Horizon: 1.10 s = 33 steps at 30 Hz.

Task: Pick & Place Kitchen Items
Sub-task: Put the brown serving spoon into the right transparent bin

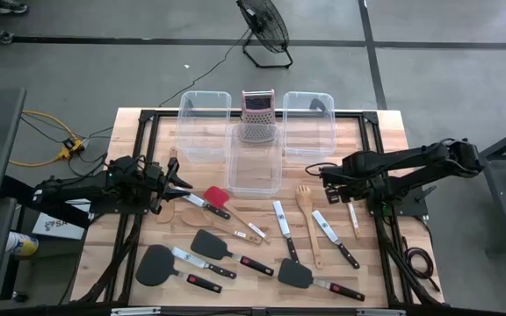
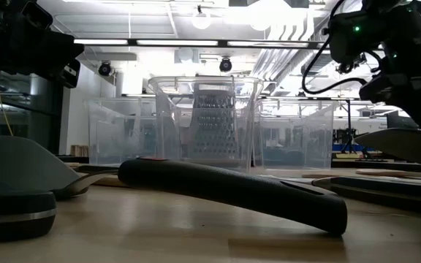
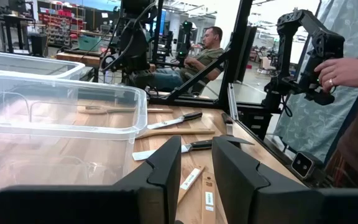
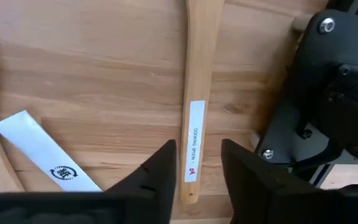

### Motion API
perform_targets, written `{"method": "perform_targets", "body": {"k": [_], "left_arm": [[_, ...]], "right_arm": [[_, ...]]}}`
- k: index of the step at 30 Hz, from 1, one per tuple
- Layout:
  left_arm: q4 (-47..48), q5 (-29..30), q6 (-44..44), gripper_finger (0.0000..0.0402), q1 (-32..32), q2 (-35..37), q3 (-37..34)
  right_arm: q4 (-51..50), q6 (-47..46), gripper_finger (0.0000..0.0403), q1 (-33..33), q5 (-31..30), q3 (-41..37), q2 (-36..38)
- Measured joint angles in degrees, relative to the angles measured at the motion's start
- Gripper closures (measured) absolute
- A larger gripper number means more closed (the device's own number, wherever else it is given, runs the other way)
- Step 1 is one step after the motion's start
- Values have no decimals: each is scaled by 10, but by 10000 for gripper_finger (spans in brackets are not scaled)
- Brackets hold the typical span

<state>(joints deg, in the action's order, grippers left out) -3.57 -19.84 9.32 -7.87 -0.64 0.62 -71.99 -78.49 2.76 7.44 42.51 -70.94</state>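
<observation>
Wood table [image 1: 148,132], fan [image 1: 266,26] at 12; I see R gripper [image 4: 194,168] part-open over spoon [image 4: 197,93], axis 12–6; L gripper [image 3: 194,168] narrow, empty.

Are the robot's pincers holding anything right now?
No. The right pincer is open above a wooden spoon's handle, not gripping it. The left pincer is open and holds nothing.

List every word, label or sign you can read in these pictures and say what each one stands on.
"COOKING SPOON" – white sticker on the wooden spoon handle below the right gripper; the smaller red print under it is too small to read.
Round black logo on the knife blade: wording unreadable.
Stickers on wooden handles ahead of the left gripper: too blurred to read.
White box beside the table, high view: print too small to read.
</observation>
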Motion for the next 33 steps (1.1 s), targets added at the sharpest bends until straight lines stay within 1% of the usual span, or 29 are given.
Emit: {"method": "perform_targets", "body": {"k": [6, 8, 11, 16, 20, 23, 28, 33], "left_arm": [[0, 0, 0, 312, 0, 0, 0], [0, 0, 0, 312, 0, 0, 0], [0, 0, 0, 312, 0, 0, 0], [0, 0, 0, 312, 0, 0, 0], [0, 0, 0, 312, 0, 0, 0], [0, 0, 0, 312, 0, 0, 0], [0, 0, 0, 312, 0, 0, 0], [0, 0, 0, 312, 0, 0, 0]], "right_arm": [[-14, -27, 203, 0, -14, 0, 0], [-14, -38, 185, 3, -19, 0, 0], [-16, -40, 168, 14, -20, 0, 0], [-23, -73, 163, 27, -30, 0, -1], [-19, -96, 166, 26, -23, 0, -13], [-5, -108, 166, 26, -14, 0, -27], [3, -137, 166, 27, -31, 0, -58], [9, -138, 166, 26, -30, 0, -96]]}}
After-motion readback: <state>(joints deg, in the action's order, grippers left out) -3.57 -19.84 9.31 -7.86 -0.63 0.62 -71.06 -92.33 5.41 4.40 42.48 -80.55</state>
